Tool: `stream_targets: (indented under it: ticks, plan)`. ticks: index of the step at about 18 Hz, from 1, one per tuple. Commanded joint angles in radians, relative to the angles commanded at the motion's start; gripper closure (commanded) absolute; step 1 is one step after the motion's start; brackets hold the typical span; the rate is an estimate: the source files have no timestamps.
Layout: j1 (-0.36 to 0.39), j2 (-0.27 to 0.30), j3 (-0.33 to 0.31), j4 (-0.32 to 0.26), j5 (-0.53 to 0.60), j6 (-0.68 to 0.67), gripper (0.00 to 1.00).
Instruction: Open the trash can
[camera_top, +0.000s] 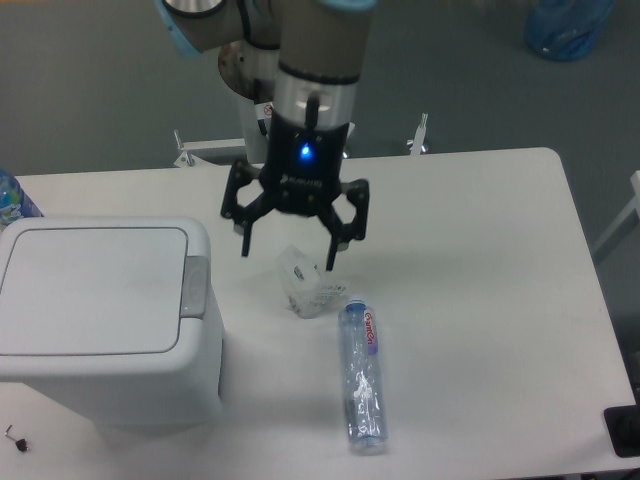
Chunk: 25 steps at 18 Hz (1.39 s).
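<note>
— Seeing the trash can (100, 320) where?
— Sitting at nine o'clock on the white table (480, 300), lid lying flat and shut, grey button strip (195, 287) facing three o'clock.
— And the gripper (289, 256)?
— Hanging with fingers spread wide apart, gripping nothing, high above a crumpled clear wrapper (307, 284), at two o'clock from the can. Plastic water bottle (362, 378) lying toward six o'clock from the wrapper.

The arm (320, 50) is a thick silver-grey tube with a pale blue cap at one joint (185, 25). Below it hangs a black wrist block with a small blue light glowing on its front. The black pincer (288, 258) has two thin, angular fingers (244, 235) on jointed links. A white round base (262, 80) carries a small red-and-white sticker.
</note>
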Motion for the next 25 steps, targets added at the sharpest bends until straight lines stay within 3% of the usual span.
stream_targets:
  ticks: [25]
  plan:
    - [-0.055,-0.031,-0.012,0.020,0.008,-0.060,0.00]
